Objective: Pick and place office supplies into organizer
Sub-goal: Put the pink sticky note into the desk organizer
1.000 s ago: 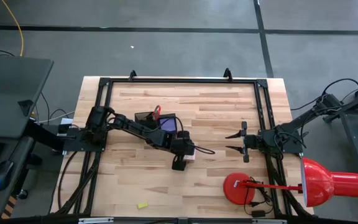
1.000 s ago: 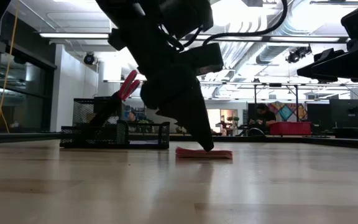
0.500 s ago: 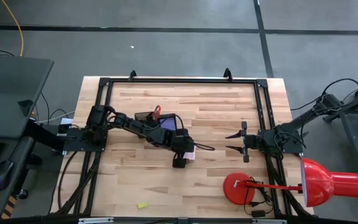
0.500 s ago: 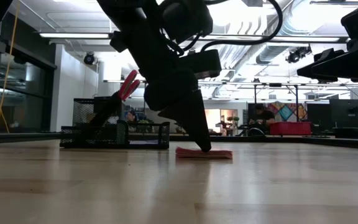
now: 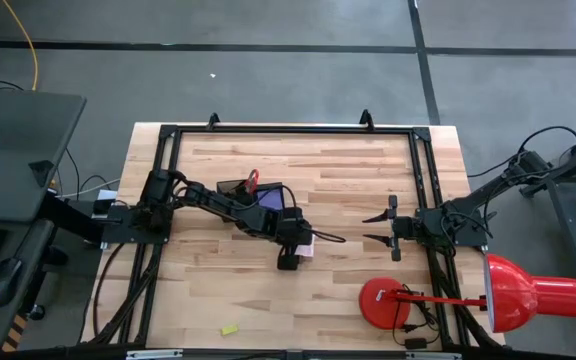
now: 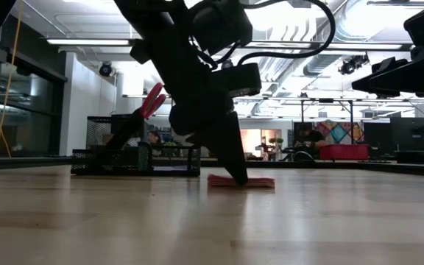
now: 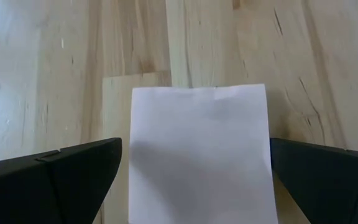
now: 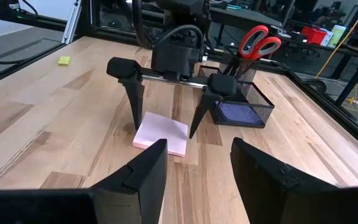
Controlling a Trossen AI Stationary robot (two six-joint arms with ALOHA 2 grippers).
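Note:
The pink note pad (image 8: 161,134) lies flat on the wooden table near its middle. My left gripper (image 8: 165,130) points steeply down over the pad, open. One finger (image 7: 73,168) stands on each side of the pad (image 7: 199,149), with a narrow gap at each edge. The black mesh organizer (image 8: 244,99) stands just beyond. Red-handled scissors (image 8: 260,40) stand upright in it, and a blue-purple pad (image 8: 235,113) lies in its low compartment. My right gripper (image 5: 373,228) waits open at the table's right edge.
A small yellow piece (image 5: 229,328) lies near the table's near edge, left of centre. A red desk lamp stands at the near right corner on its round base (image 5: 381,300), its head (image 5: 528,295) out past the table edge. Bare wood (image 5: 348,170) lies between the arms.
My left gripper has eased its fingertips a little lower around the pink pad, staying open. The pad has not moved.

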